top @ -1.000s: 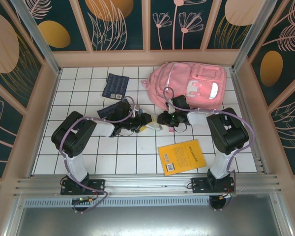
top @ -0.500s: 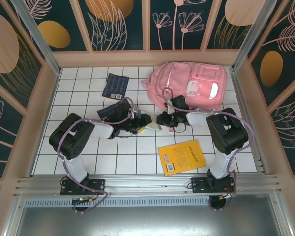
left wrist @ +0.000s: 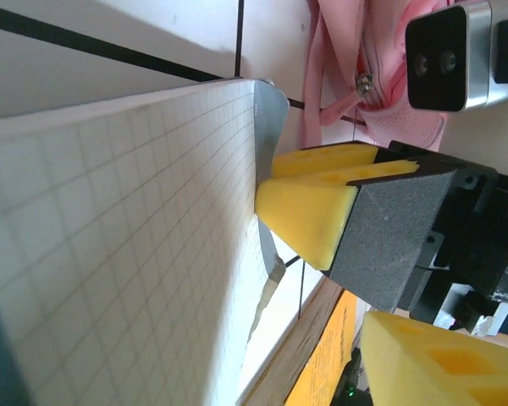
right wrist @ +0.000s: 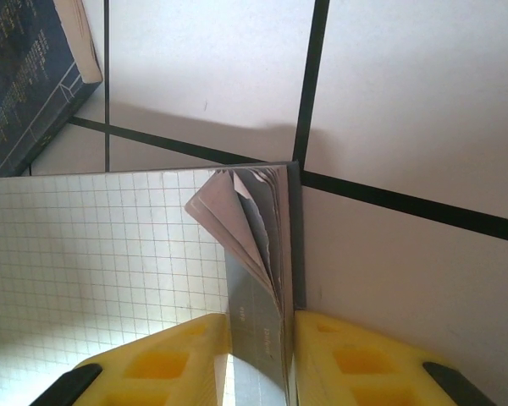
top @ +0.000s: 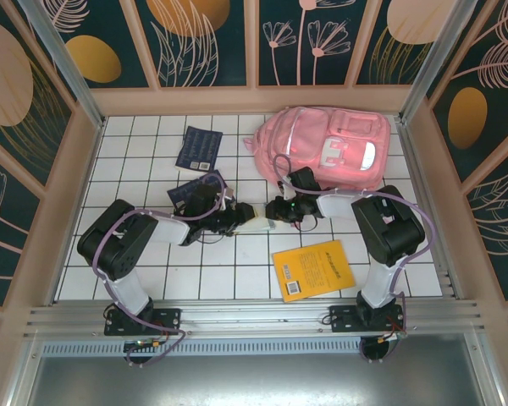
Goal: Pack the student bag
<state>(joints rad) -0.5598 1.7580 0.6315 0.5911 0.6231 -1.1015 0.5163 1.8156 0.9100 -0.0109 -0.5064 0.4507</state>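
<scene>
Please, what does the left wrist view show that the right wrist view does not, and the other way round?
Left wrist view: the large pink fabric backpack, a yellow paperback book, and the silver camera box on the other arm's wrist.
Right wrist view: a dark blue book lying on the tiles, and the fanned page edges of the white grid-paper notebook.
Both: that notebook, the white tiled table with black lines, and the right gripper, shut on the notebook's grey cover.
</scene>
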